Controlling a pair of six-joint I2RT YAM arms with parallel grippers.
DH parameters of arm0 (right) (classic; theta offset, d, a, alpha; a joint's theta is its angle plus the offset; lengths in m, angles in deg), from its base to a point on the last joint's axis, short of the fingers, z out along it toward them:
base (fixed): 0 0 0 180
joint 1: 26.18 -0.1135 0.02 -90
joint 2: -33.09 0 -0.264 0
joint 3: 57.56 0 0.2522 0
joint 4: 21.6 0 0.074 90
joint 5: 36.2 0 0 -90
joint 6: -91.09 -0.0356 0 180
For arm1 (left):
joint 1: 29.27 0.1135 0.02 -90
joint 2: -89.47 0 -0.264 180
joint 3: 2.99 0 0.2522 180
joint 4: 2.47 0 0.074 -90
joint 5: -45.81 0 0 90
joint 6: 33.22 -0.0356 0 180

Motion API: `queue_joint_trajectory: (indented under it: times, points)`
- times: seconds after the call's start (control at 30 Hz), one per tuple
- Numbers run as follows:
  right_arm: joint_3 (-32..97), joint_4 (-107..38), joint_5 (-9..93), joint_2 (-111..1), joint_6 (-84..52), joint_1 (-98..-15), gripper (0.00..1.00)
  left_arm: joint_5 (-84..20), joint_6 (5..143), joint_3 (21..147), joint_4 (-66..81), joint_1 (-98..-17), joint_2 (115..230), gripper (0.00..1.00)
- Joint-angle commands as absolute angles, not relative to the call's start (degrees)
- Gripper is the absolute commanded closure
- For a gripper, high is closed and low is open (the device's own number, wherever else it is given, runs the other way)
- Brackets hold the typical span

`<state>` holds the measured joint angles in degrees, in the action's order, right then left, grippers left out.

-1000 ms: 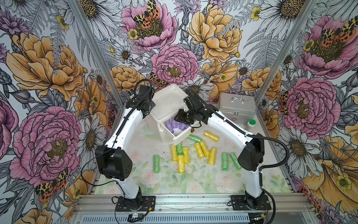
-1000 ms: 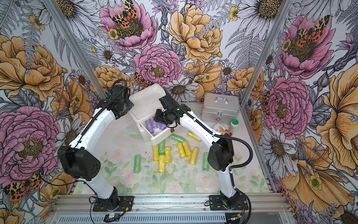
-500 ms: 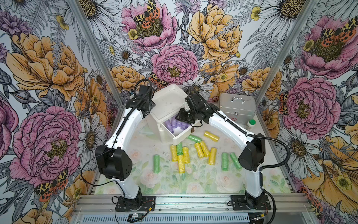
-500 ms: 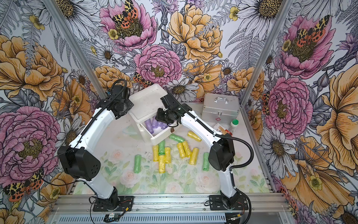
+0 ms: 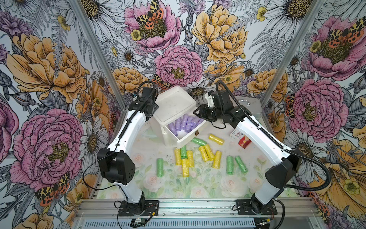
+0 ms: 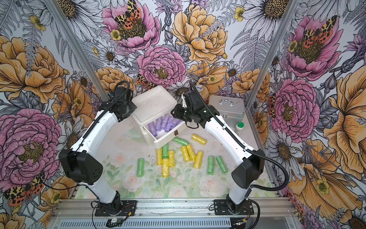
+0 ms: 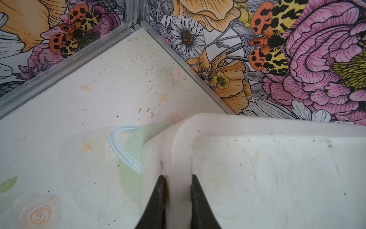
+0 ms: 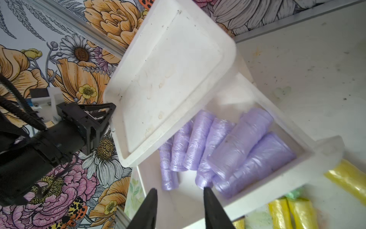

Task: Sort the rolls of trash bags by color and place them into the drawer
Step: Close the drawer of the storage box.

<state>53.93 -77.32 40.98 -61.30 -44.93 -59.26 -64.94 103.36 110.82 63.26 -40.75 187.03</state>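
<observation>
The white drawer chest stands at the back middle, seen in both top views. Its top drawer is pulled out and holds several purple rolls. Several yellow rolls and green rolls lie loose on the table in front of it. My left gripper is shut on the chest's top rim at its left side. Over the drawer's right end, my right gripper hangs open with nothing between its fingers.
A silver metal case stands at the back right with a white green-capped bottle beside it. A small red box and a white card lie under my right arm. Walls close in the left, back and right sides.
My right gripper has drawn back to the right from over the drawer and its jaws stand slightly wider. The left arm has stayed on the chest's rim.
</observation>
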Motion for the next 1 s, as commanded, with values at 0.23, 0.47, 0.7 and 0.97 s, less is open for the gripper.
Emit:
queue_joint_trajectory:
  times: [0.23,0.47,0.7,0.97]
  points:
    - [32.0,-68.6,41.5,-52.0,-49.0,-58.5,1.0,-57.7,107.2,109.4,70.9,-41.6,188.8,1.0]
    - [31.0,-65.9,40.0,-54.2,-50.4,-59.6,1.0,-57.9,107.2,109.6,70.9,-41.9,189.1,1.0]
    - [37.7,-65.8,38.8,-60.0,-50.2,-61.5,1.0,-57.9,107.0,109.5,70.9,-41.9,188.9,1.0]
    - [48.0,-65.8,36.4,-67.9,-50.0,-62.8,1.0,-57.9,106.8,109.8,71.0,-42.1,188.6,1.0]
